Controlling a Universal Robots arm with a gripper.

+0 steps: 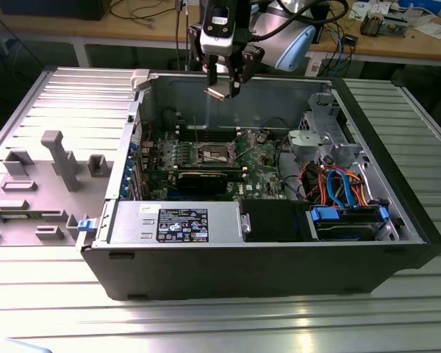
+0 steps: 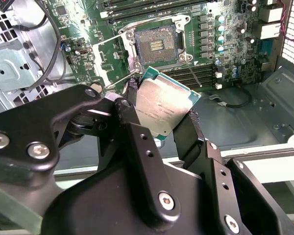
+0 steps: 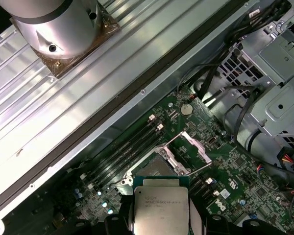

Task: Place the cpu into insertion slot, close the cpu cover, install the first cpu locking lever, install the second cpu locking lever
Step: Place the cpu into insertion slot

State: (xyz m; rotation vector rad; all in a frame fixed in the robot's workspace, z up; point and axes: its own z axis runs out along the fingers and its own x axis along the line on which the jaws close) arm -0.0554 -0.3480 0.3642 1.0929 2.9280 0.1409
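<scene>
gripper (image 1: 225,81) clenched on the cpu (image 2: 162,108) at two opposite edges, metal top facing both wrist views. held high over the open computer case (image 1: 397,220), well apart from the insertion slot (image 2: 155,44). cpu cover (image 2: 100,62) swung open beside the slot.

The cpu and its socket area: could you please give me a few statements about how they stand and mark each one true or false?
1. The gripper grips the cpu by its edges. True.
2. The cpu sits in the insertion slot. False: the slot is empty, and the cpu hangs above the board.
3. The cpu cover is shut over the slot. False: it stands swung open beside the slot.
4. The computer case lies on its side with its inside open to view. True.
</scene>
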